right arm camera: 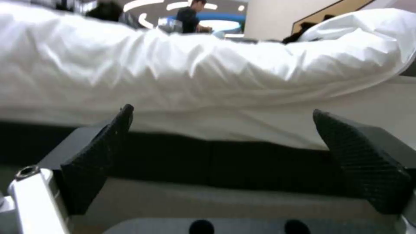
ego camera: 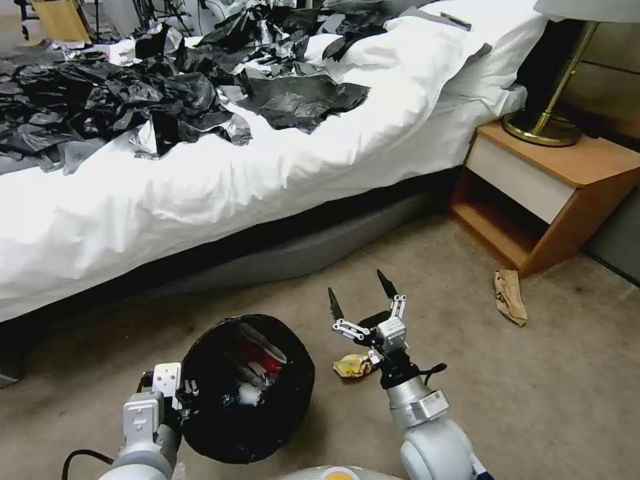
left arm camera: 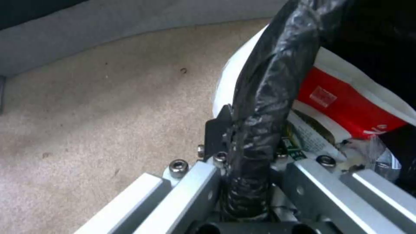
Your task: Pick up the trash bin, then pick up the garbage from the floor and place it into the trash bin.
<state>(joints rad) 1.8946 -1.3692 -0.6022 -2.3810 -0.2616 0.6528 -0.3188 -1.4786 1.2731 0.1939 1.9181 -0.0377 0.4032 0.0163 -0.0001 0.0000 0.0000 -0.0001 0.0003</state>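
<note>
The trash bin [ego camera: 248, 390], black-lined with red-white litter inside, is rim-pinched by the left hand [ego camera: 175, 390]; right hand [ego camera: 363, 297] spread.

No legible text, red-white packet [left arm camera: 346, 107] inside the trash bin [left arm camera: 264, 84] bearing a small white square mark and fine print too blurred to read, no readable brand or number

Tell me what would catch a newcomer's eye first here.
Probably the black plastic sheets strewn over the white bed. Next, the trash bin held off the carpet by the left gripper, clamped on its bagged rim. The right gripper hangs open above a yellow wrapper; a brown paper bag lies by the nightstand.
</note>
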